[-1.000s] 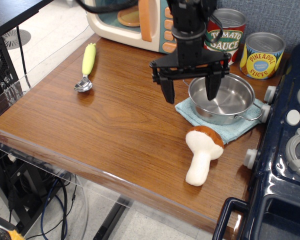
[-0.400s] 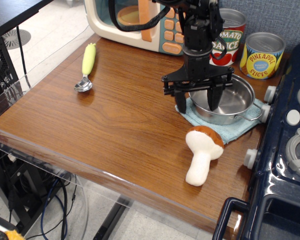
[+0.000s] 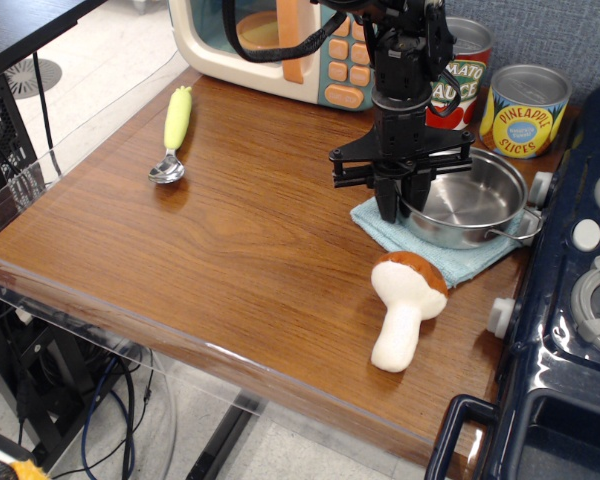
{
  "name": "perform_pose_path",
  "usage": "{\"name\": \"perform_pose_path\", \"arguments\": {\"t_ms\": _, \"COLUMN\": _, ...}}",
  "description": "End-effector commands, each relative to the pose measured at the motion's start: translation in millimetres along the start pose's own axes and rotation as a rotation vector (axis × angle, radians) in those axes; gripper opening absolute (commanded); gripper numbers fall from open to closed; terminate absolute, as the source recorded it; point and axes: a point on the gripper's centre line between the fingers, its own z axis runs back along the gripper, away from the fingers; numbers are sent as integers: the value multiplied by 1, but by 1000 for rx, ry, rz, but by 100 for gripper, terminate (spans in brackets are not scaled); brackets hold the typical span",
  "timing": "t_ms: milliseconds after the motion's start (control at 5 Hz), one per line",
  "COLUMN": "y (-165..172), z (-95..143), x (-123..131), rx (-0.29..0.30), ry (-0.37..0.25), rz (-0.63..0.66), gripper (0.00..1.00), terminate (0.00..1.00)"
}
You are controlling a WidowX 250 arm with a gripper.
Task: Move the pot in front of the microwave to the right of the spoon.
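Note:
The shiny steel pot [image 3: 477, 201] sits on a light blue cloth [image 3: 392, 234] at the right of the wooden table, in front and to the right of the cream and teal microwave [image 3: 280, 45]. My gripper [image 3: 401, 204] points straight down at the pot's left rim, with its fingers drawn together on that rim. The spoon [image 3: 174, 132], with a yellow-green handle and metal bowl, lies far to the left on the table.
A tomato sauce can [image 3: 464, 66] and a pineapple slices can [image 3: 526, 111] stand behind the pot. A toy mushroom [image 3: 404, 309] lies in front of the cloth. A dark blue toy stove [image 3: 570, 300] borders the right edge.
My gripper came down over the pot's left rim and its fingers closed from wide open to pinched on the rim. The pot shifted slightly to the right.

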Motion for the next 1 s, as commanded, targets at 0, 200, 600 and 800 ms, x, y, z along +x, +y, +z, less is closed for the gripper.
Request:
{"name": "perform_pose_path", "arguments": {"t_ms": 0, "y": 0, "z": 33, "x": 1, "rx": -34, "ry": -32, "rz": -76, "gripper": 0, "terminate": 0}}
{"name": "perform_pose_path", "arguments": {"t_ms": 200, "y": 13, "z": 51, "x": 1, "rx": -40, "ry": -62, "rz": -79, "gripper": 0, "terminate": 0}}
{"name": "perform_pose_path", "arguments": {"t_ms": 600, "y": 62, "z": 81, "x": 13, "rx": -33, "ry": -122, "rz": 39, "gripper": 0, "terminate": 0}}
{"name": "perform_pose_path", "arguments": {"t_ms": 800, "y": 87, "z": 84, "x": 32, "rx": -7, "ry": -135, "rz": 114, "gripper": 0, "terminate": 0}}
